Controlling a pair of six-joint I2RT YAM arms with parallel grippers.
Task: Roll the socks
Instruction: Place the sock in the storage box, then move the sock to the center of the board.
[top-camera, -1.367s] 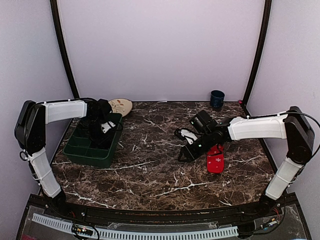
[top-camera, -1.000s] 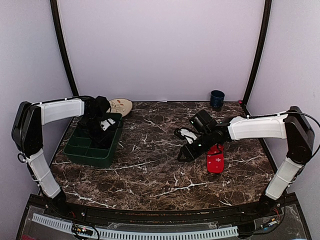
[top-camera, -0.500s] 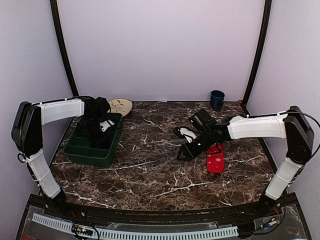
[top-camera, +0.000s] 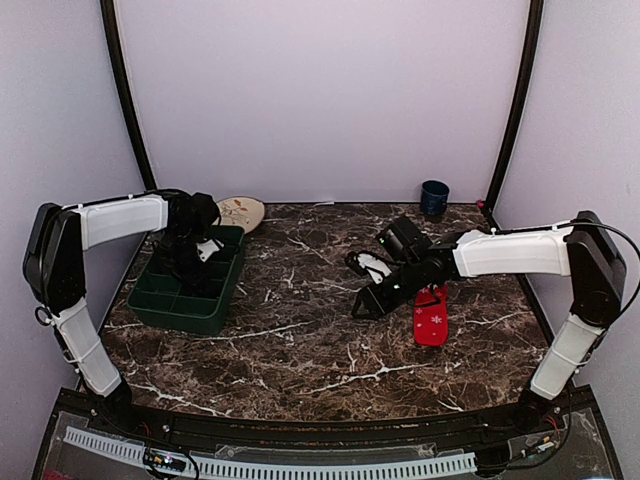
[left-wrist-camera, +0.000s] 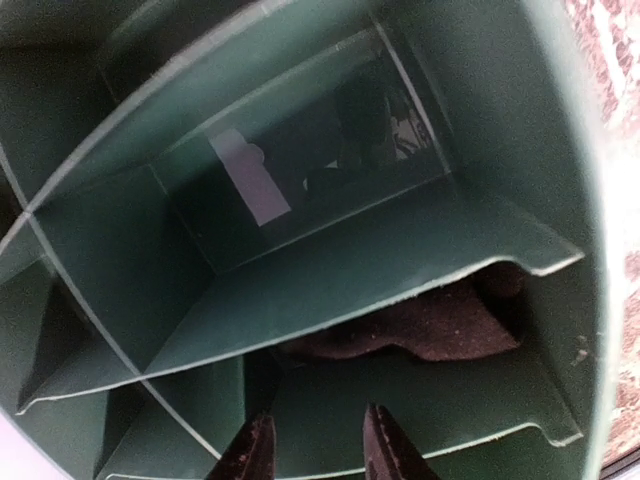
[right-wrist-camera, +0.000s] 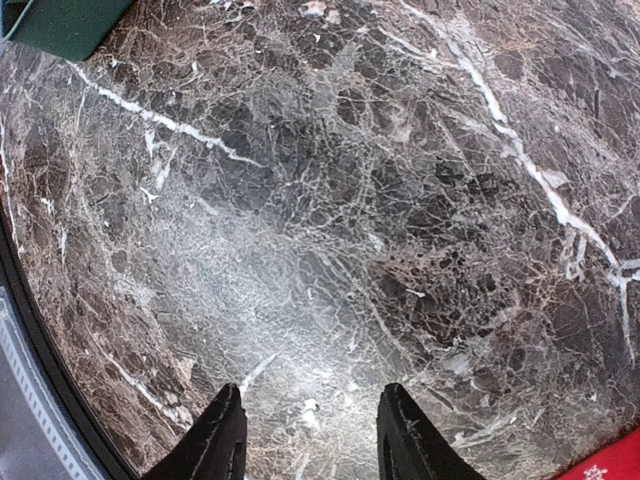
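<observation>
Top external view is showing you the red sock (top-camera: 431, 322) lying flat on the counter (top-camera: 300, 350) beside your right claw (right-wrist-camera: 310, 432). Both claws are standing open and empty, the left claw (left-wrist-camera: 315, 452) inside the green tray (top-camera: 170, 305). Rolling is seemingly not yet begun.

Table (top-camera: 300, 345) — divided bin (top-camera: 170, 305) on L side, L gripper (top-camera: 192, 262) over it; cloth item (left-wrist-camera: 420, 325) in a compartment by bin wall. Behind bin: disc (top-camera: 243, 212). Back R: cup (top-camera: 434, 197). R of centre: sock (top-camera: 431, 320) — R gripper (top-camera: 363, 305) just L of sock.
</observation>
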